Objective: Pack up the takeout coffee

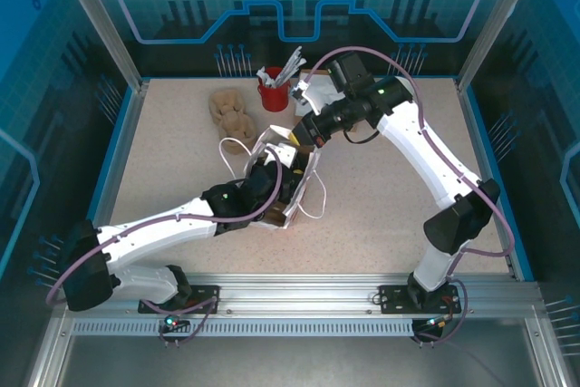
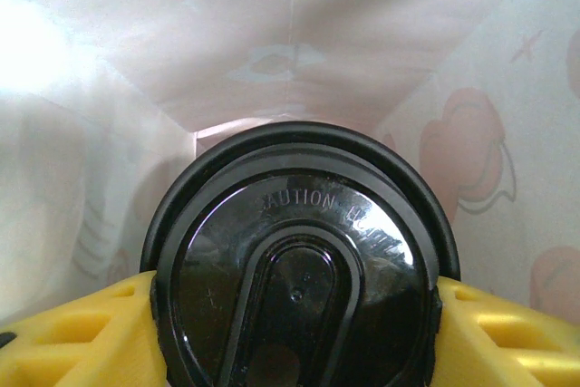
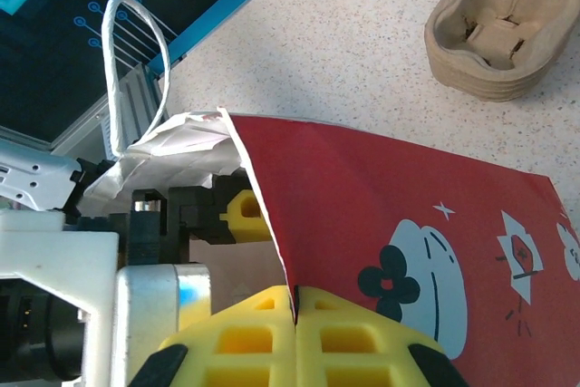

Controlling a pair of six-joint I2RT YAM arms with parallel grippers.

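Black plastic, glossy and round, caps the takeout coffee (image 2: 299,269); from the left wrist we see the lid from above, with raised lettering near its far edge. The cup's wall below the lid is hidden from us. The left gripper (image 2: 294,328) has the coffee clamped between its yellow fingers (image 2: 82,337), one pressed against each side of the lid's rim.

Around the cup we see pale paper walls with faint printed shapes showing through. They are the inside of the paper bag (image 2: 299,61), so the coffee sits inside the bag, in the claw. We cannot tell whether the cup's base touches the bag's floor.

From above, the bag stands near the middle of the table (image 1: 390,197), its mouth open and the left arm reaching into it from the near left. White cord handles (image 1: 237,147) hang at its sides.

The right gripper (image 3: 296,319) is closed, its two yellow fingers pinching the bag's upper edge. The wall it holds is red outside with printed cartoon figures.

Behind the bag lies a stack of brown pulp cup carriers (image 1: 231,111). Just right of it stands a red cup (image 1: 272,95) holding white sticks.
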